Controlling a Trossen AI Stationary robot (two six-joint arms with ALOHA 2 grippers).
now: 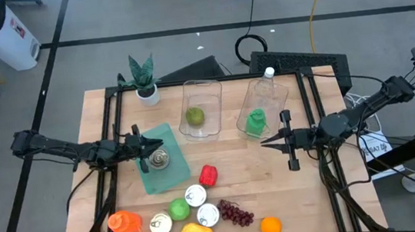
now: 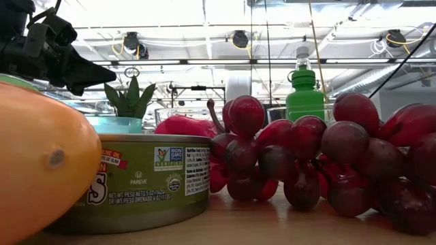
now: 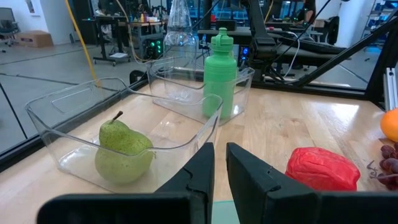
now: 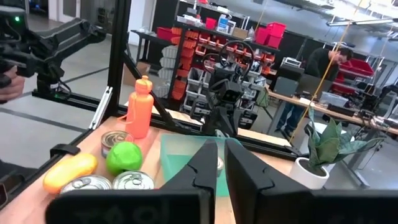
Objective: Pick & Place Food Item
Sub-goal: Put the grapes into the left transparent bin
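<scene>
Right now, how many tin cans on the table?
4. One can on the teal mat; second can by the green ball; third can by the grapes; fourth can by the orange bottle. None looks hidden from above.

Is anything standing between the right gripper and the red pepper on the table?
Nothing visible does. In the high view the right gripper points toward the red pepper across bare wood of the table. The bin with the green bottle sits off to the side of that line.
</scene>
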